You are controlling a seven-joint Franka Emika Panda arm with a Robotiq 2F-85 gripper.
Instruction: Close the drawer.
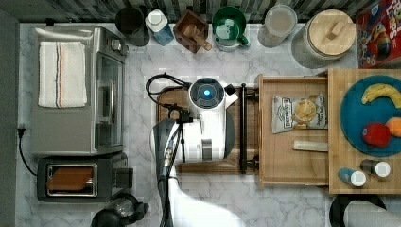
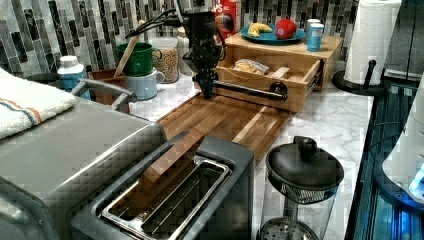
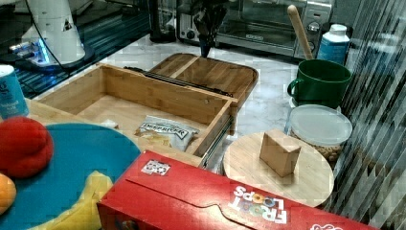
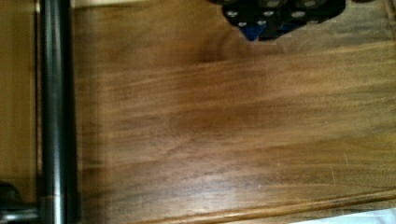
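Marble bench point(image 1: 283, 56) w/ striped tile wall behind is carrying everything. Drawer point(image 1: 283, 163) is sitting pulled out from under the thick pale butcher-block slab point(image 1: 338, 182), toward the top view's left, its black bar handle point(image 1: 243, 127) hanging over the dark brown board point(image 2: 225, 120). Inside the drawer a chip bag point(image 3: 165, 132) is lying flat, label reading approx "DEEP RIVER"; a pale wood strip point(image 1: 309, 146) is lying just beside it. Red cereal box point(image 3: 239, 201) at the back of the slab is reading "FROOT LOOPS".

Hand point(image 2: 206, 90) is hanging over the dark board, tips just beside the drawer handle on the side away from the drawer; it's nearly shut; can't tell if it's touching the bar. It's holding nothing that I can see. In the wrist view the handle point(image 4: 55, 112) is running across the board's grain, drawer front right behind it.

Room: the board's surface away from the handle is lying bare. Slab's top is carrying a blue plate point(image 1: 352, 118) w/ fruit, plus two small bottles point(image 1: 352, 177).
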